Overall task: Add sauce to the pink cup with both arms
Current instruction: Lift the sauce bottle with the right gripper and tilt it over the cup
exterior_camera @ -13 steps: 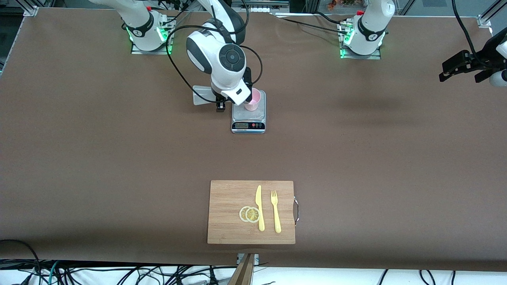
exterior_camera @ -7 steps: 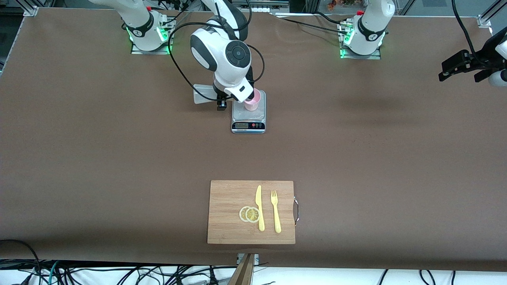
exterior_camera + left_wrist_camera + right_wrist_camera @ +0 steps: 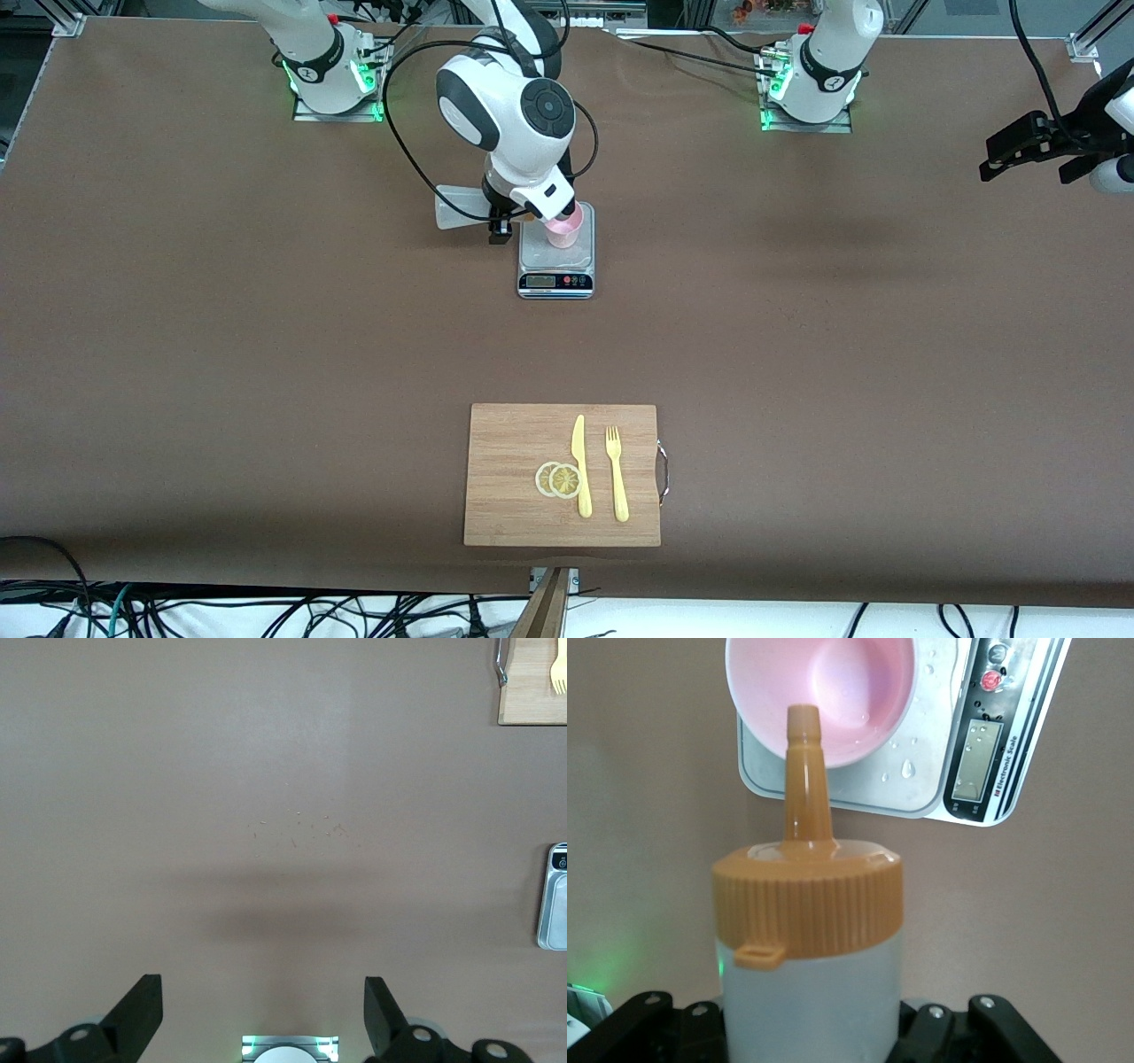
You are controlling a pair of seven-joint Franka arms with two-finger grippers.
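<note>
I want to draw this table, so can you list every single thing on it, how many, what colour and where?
squeeze bottle: 1, whitish with orange nozzle cap, held over the pink cup
pink cup: 1, pink, on the scale
scale: 1, silver, near the right arm's base
cutting board: 1, wooden, nearest the front camera
lemon slices: 2, yellow, on the board
knife: 1, yellow, on the board
fork: 1, yellow, beside the knife
right gripper: shut on the bottle
left gripper: open, waiting over its end of the table

R arm (image 3: 518, 115) bent low mid-table, right gripper (image 3: 811, 1028) clamped shut on load. L arm waits at table end, left gripper (image 3: 263, 1014) jaws wide, empty.
</note>
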